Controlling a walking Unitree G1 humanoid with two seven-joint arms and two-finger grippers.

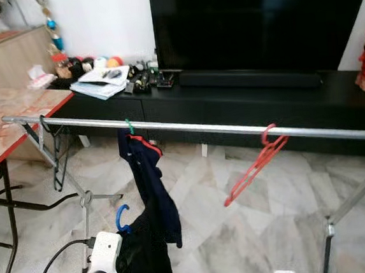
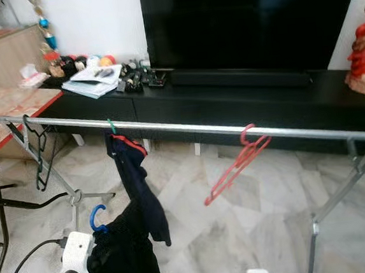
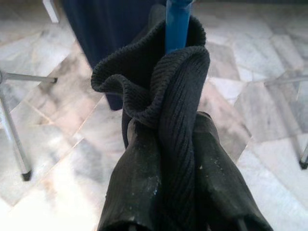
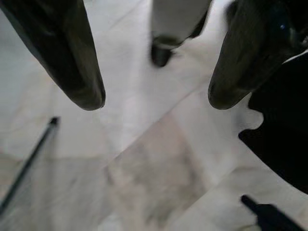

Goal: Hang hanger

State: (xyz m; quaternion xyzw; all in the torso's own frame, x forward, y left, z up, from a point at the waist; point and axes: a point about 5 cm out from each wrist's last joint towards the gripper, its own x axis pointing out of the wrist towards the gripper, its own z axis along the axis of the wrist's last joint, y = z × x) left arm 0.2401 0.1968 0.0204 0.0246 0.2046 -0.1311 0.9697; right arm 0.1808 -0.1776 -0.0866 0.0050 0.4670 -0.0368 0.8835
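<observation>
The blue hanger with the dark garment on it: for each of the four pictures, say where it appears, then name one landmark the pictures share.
Left eye view: blue hanger hook low left of centre, under the rail.
Right eye view: hook low left, above the left gripper's wrist.
Left wrist view: blue stem top centre, rising from the dark garment clamped in the left gripper.
Right wrist view: I cannot make it out.
Shared landmark: marble floor.

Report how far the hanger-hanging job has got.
Done: a navy garment on a green-hooked hanger, an empty red hanger and a black hanger already hang on the silver rail. In hand: the left gripper is shut on a dark knit garment on a blue hanger, below the rail. Left: lift it and hook it over the rail. The right gripper is open, above the floor.
</observation>
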